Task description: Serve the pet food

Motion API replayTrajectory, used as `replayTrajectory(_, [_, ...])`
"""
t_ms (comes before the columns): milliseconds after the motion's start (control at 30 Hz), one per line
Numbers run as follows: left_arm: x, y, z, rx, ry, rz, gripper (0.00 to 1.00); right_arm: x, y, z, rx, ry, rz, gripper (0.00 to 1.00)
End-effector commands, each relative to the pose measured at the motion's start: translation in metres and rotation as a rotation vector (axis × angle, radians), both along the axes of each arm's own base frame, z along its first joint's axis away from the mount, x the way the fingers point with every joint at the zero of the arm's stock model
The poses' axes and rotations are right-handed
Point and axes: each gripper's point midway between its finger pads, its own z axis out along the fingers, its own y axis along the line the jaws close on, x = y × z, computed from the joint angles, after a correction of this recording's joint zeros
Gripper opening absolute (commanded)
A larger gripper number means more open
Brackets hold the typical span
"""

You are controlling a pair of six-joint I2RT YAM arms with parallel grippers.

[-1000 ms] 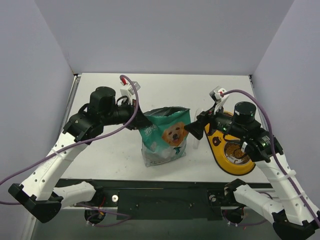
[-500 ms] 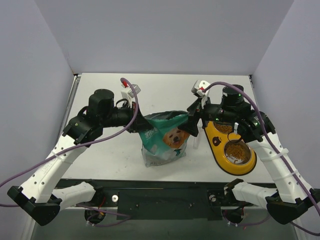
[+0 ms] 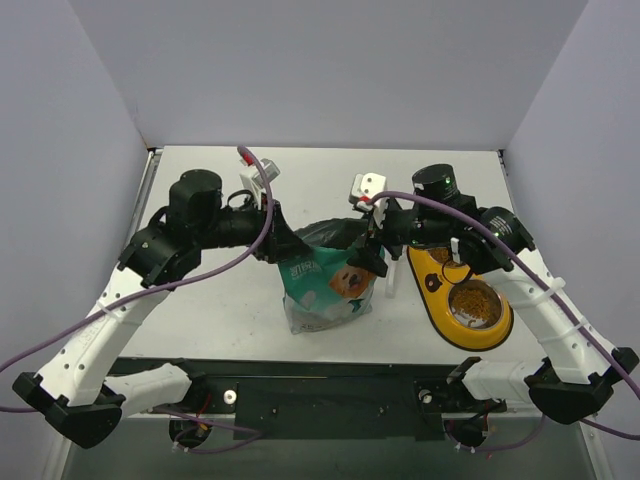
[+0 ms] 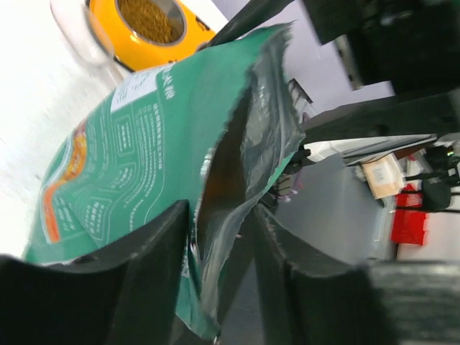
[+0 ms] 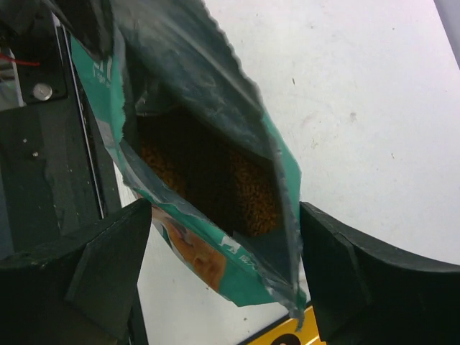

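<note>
A teal-green bag [image 3: 325,285] with a dog picture stands at the table's middle, its top torn open. Pet food [image 5: 251,190] fills the bag's inside, and more pet food [image 3: 473,300] lies in the yellow bowl [image 3: 500,325]. My left gripper [image 3: 290,245] is open at the bag's left rim. In the left wrist view the bag's edge [image 4: 237,165] hangs loose between the parted fingers of that gripper [image 4: 221,215]. My right gripper [image 3: 368,255] is open over the bag's right side. Its jaws [image 5: 224,215] stand wide on either side of the bag's mouth corner [image 5: 280,273].
A clear plastic scoop [image 3: 392,275] stands between the bag and the yellow bowl; it also shows in the left wrist view as the scoop [image 4: 79,29] beside the bowl [image 4: 144,54]. White walls close the table's sides and back.
My left gripper has opened and let go of the bag's left rim. The right arm has shifted a little left at the bag's mouth.
</note>
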Motion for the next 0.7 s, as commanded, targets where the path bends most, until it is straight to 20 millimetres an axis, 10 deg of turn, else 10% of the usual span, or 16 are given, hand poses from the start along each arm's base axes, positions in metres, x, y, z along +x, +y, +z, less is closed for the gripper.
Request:
replayTrajectory(0, [0.003, -0.003, 0.075, -0.110, -0.223, 0.009, 0.59, -0.001, -0.014, -0.009, -0.120, -0.070, -0.002, 0.75])
replayTrajectory(167, [-0.002, -0.024, 0.084, -0.026, -0.411, -0.003, 0.69, -0.001, -0.020, -0.020, -0.156, -0.066, -0.011, 0.72])
replayTrajectory(667, [0.018, -0.062, 0.066, 0.046, -0.531, -0.083, 0.72, 0.009, -0.018, -0.012, -0.031, -0.022, -0.062, 0.15])
